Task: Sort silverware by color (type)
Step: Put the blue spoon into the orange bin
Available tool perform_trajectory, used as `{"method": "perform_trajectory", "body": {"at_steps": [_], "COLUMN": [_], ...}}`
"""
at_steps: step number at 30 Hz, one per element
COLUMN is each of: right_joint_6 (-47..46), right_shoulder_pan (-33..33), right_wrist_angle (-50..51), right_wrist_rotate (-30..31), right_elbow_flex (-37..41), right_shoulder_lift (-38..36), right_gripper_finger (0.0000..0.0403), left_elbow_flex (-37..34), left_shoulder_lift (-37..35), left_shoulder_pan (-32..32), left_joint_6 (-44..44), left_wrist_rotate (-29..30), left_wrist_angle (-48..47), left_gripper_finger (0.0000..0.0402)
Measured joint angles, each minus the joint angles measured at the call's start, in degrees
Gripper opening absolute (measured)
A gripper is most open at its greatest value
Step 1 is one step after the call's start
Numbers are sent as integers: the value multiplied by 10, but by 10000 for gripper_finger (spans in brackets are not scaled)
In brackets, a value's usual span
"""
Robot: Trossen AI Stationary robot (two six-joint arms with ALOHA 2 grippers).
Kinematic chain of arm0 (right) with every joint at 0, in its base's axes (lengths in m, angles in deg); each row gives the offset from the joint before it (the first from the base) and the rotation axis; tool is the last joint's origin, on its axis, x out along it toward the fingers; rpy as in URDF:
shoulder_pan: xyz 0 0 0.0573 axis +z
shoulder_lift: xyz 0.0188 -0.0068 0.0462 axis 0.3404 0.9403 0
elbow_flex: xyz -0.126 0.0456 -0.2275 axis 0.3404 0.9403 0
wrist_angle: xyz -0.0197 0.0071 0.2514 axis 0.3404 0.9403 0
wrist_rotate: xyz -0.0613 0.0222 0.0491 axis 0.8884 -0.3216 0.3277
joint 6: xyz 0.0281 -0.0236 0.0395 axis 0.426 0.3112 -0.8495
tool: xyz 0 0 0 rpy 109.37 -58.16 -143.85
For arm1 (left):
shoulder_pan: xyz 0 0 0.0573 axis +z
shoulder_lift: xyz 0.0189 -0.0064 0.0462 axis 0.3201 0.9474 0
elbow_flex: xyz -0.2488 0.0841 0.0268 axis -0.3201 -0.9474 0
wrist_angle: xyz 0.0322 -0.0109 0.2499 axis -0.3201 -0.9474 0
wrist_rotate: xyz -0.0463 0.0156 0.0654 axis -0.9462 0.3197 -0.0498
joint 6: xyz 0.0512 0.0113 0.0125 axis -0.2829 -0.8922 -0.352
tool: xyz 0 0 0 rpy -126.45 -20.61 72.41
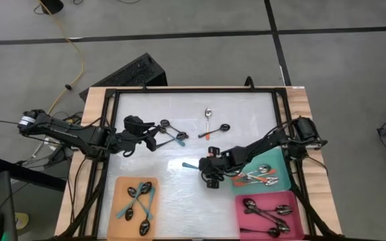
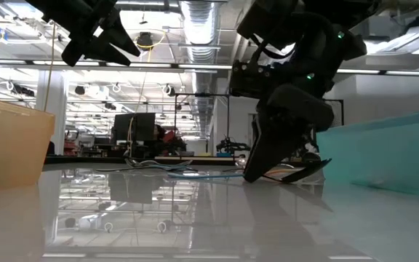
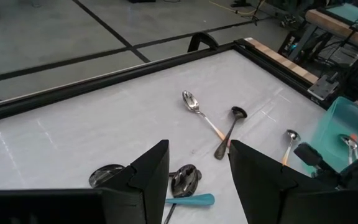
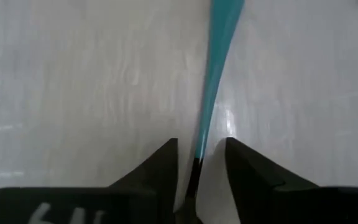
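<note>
- The teal-handled spoon [image 4: 215,68] lies on the white table [image 1: 246,117] just below the centre of the high view, its handle running between the fingers of the right gripper [image 1: 211,175]
- In the right wrist view the two dark fingertips [image 4: 160,163] stand on either side of the thin end of that handle, narrowly parted; whether they are clamped on it cannot be told
- In the low view this gripper reaches down to the tabletop at centre right, beside the wall of the teal tray [image 2: 391,156]
- The teal tray [image 1: 283,182] at the lower right of the high view holds several orange-handled spoons [image 1: 260,175]
- Below it the pink tray [image 1: 299,204] holds dark metal spoons [image 1: 267,214]
- The orange tray [image 1: 121,191] at the lower left holds teal-handled spoons [image 1: 139,201]
- Loose on the table in the upper middle of the high view: a silver spoon with an orange end [image 1: 208,119] and a dark spoon [image 1: 218,129] crossing near it
- Three more spoons [image 1: 169,130], one with a teal handle, lie just right of the left gripper [image 1: 154,136]
- The left gripper hovers at centre left of the high view; in the left wrist view its fingers [image 3: 148,177] stand apart, released, holding nothing, with the spoon bowls [image 3: 184,180] showing on the table between them
</note>
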Motion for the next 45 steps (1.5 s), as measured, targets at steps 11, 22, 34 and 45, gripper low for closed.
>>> {"method": "perform_trajectory", "body": {"at_steps": [11, 22, 34, 45], "right_joint_6": [-15, -35, 55, 232], "right_shoulder_pan": [0, -2, -18, -32], "right_wrist_angle": [3, -38, -305, -529], "right_wrist_rotate": [7, 34, 12, -146], "right_elbow_flex": [1, 5, 3, -22], "right_shoulder_lift": [1, -16, -33, -21], "right_gripper_finger": [9, 5, 5, 5], "left_elbow_flex": [0, 0, 0, 0], "left_shoulder_lift": [0, 0, 0, 0], "left_shoulder_pan": [0, 0, 0, 0], "left_joint_6": [0, 0, 1, 2], "left_wrist_rotate": [0, 0, -1, -83], "left_wrist_angle": [0, 0, 5, 36], "left_gripper_finger": [151, 151, 151, 151]}}
